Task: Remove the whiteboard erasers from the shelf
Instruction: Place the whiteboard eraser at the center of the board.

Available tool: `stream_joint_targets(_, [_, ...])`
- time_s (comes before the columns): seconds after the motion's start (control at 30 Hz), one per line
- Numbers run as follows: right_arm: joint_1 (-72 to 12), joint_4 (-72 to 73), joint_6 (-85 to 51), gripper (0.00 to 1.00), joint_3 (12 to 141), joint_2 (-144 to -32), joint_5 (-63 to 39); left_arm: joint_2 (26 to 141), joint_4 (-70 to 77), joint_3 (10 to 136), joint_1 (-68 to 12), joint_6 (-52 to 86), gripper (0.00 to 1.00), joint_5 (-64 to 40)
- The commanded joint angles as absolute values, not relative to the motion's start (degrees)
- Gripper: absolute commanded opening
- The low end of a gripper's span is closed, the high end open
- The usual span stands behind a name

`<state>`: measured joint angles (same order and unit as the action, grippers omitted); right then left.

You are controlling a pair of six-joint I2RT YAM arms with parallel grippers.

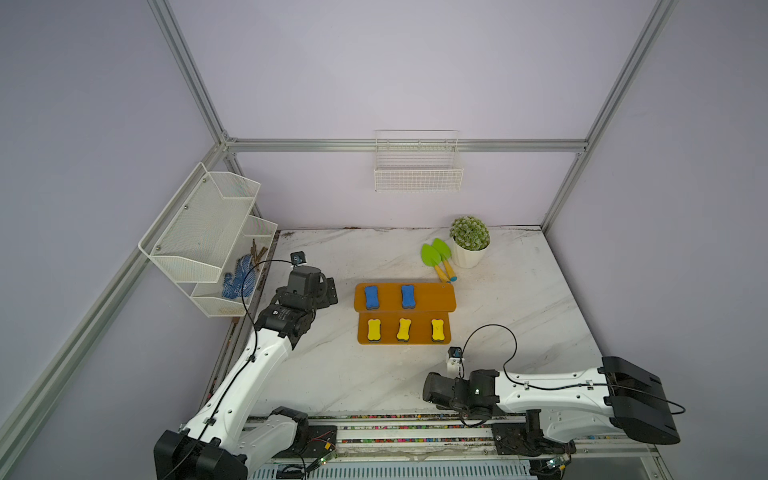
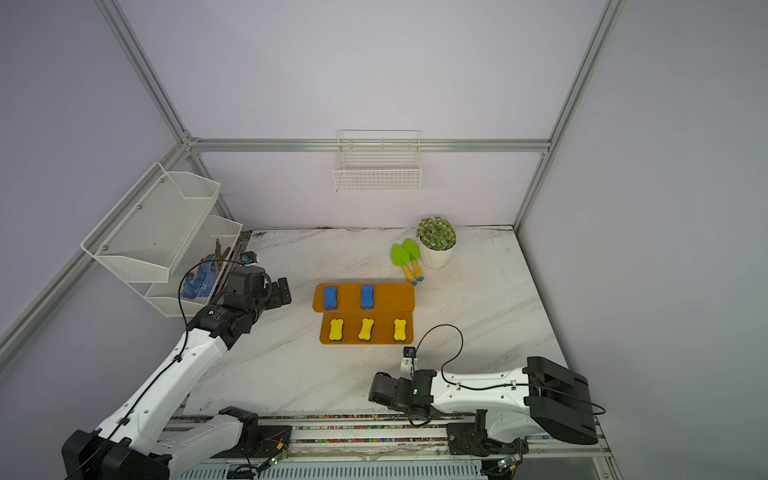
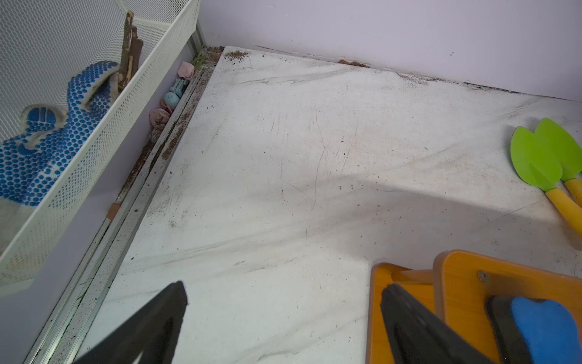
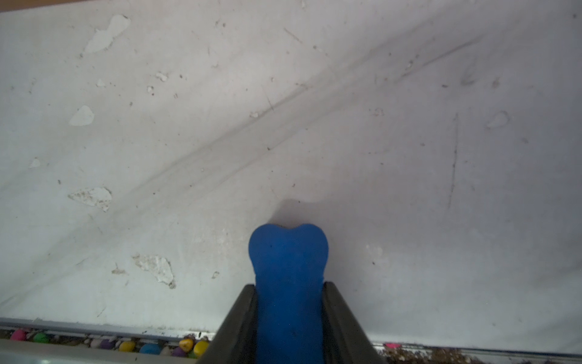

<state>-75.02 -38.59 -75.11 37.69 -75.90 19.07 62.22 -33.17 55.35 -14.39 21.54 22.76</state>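
The orange-brown shelf stands mid-table in both top views. Two blue whiteboard erasers lie on its upper step, three yellow ones on its lower step. My left gripper hangs open just left of the shelf's left end, with nothing between its fingers and a blue eraser close by. My right gripper is low over the table's front edge, shut on a third blue eraser, which sticks out past the fingertips.
Two green toy shovels and a potted plant sit behind the shelf at the right. A white mesh rack holding blue gloves hangs on the left wall, a white wire basket on the back wall. Coloured beads fill the front rail.
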Motion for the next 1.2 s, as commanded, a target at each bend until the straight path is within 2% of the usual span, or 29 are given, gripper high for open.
stream_joint_targets(0.0, [-75.32,-39.44,-76.68,0.36,37.09,-76.97,20.65,61.35,-32.43,55.02,-14.77,21.97,1.00,23.04])
stream_joint_targets(0.63, [-75.32,-41.26,-75.37,0.39,38.12,-79.97,22.48,61.35,-32.44,54.93,-14.79,21.97,1.00,23.78])
stream_joint_targets(0.8, [-75.32,-41.77,-74.64,0.45,38.92,-80.02,23.03,61.26,-32.43,54.91,-14.76,21.98,1.00,23.65])
stream_joint_targets(0.93, [-75.32,-43.46,-74.36,0.55,39.97,-79.74,23.84,61.26,-32.44,54.93,-14.78,22.00,1.00,23.79])
stream_joint_targets(1.17, [-75.19,-48.85,-73.17,0.59,45.40,-77.90,28.90,60.90,-32.96,55.47,-15.82,21.67,1.00,23.13])
